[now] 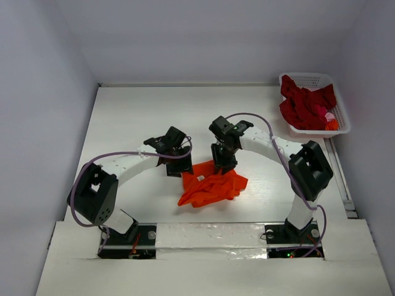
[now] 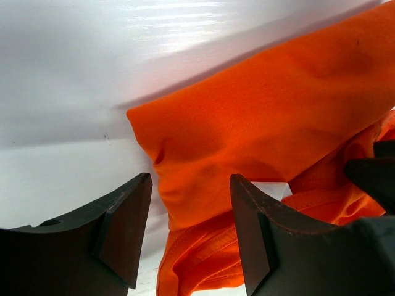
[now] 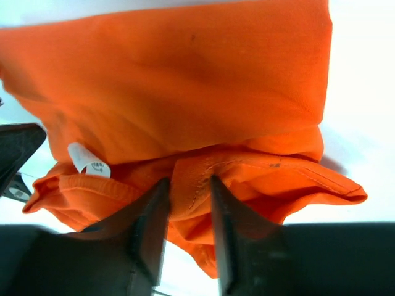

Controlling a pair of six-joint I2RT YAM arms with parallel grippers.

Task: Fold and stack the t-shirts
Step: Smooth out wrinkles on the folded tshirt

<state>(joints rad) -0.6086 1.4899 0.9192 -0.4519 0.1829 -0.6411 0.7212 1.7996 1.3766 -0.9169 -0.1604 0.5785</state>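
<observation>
An orange t-shirt (image 1: 213,185) lies crumpled on the white table between both arms, its white neck label (image 3: 86,161) showing. My left gripper (image 1: 175,173) hangs over the shirt's left edge. In the left wrist view it (image 2: 190,185) stands open, with orange cloth (image 2: 259,117) under the gap and touching neither finger. My right gripper (image 1: 223,168) is over the shirt's middle. In the right wrist view it (image 3: 189,185) is pinched on a raised fold of a seamed orange edge (image 3: 259,166). Dark red t-shirts (image 1: 305,105) are piled in the basket.
A white lattice basket (image 1: 308,77) stands at the table's far right corner, with a bit of pink and orange cloth (image 1: 330,120) at its near end. The left arm's purple cable (image 1: 123,154) arcs over the arm.
</observation>
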